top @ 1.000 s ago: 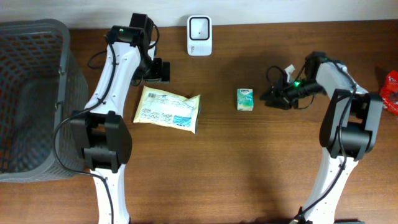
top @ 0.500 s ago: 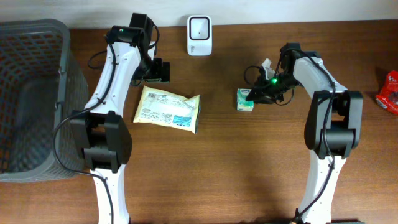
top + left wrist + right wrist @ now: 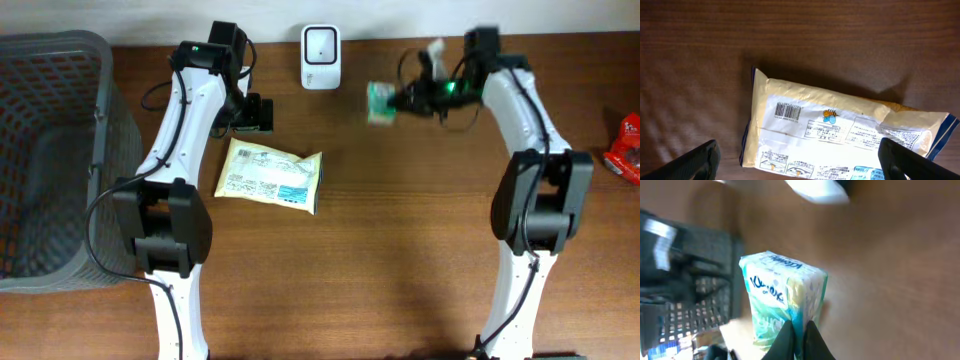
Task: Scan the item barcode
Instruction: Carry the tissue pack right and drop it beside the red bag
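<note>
Right wrist view starts with the right hand (image 3: 797, 339) at the bottom edge. Its two fingers are pinched narrow on one thin edge of the pack (image 3: 784, 300), which leaves the printed faces bare; I judge this suits showing a barcode. The pack's dark blue lettering reads Kleenex, with a smaller line under it too blurred to make out, and no barcode shows on the faces seen here. Beyond the pack lies brown tabletop (image 3: 880, 255), with the dark basket (image 3: 700, 295) at the picture's left and, at the top edge, a white blur that is probably the scanner (image 3: 817, 190). Left wrist view has the left hand (image 3: 800, 167) spread wide, holding nothing, above the pouch (image 3: 840, 130). The pouch lies flat with its barcode up near one corner and a small bee mark beside it; the fine print is too small to read. Overhead, the pack is blurred, held just to one side of the scanner and apparently off the tabletop, beside it rather than squarely before it. A red packet (image 3: 625, 145) sits at the far edge, well apart.
</note>
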You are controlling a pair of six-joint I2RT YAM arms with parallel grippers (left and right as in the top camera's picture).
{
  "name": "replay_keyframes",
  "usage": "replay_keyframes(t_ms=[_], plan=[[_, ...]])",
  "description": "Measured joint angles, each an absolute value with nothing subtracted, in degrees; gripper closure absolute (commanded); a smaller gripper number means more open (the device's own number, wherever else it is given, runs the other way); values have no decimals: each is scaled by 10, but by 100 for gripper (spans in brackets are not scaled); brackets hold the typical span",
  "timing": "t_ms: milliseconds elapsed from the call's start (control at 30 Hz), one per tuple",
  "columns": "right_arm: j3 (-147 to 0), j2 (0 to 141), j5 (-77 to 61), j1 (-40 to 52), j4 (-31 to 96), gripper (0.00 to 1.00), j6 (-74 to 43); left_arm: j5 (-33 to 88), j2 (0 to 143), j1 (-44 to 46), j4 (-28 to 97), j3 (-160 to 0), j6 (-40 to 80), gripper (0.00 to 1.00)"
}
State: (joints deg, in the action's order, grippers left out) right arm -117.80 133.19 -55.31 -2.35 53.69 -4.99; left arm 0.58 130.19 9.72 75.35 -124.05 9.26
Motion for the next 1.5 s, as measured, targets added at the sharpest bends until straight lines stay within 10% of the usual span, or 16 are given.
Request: replay_keyframes(t_ms=[400, 933, 1500], plan=[[-1278, 1331, 88, 234, 306, 96, 37, 6, 1302, 97, 753, -1240, 93, 1], [-1281, 1417, 258, 240, 195, 96, 79, 6, 1302, 97, 754, -1240, 93, 1], [-1222, 1295, 267, -203, 581, 96, -164, 6, 1302, 97, 754, -1240, 93, 1]])
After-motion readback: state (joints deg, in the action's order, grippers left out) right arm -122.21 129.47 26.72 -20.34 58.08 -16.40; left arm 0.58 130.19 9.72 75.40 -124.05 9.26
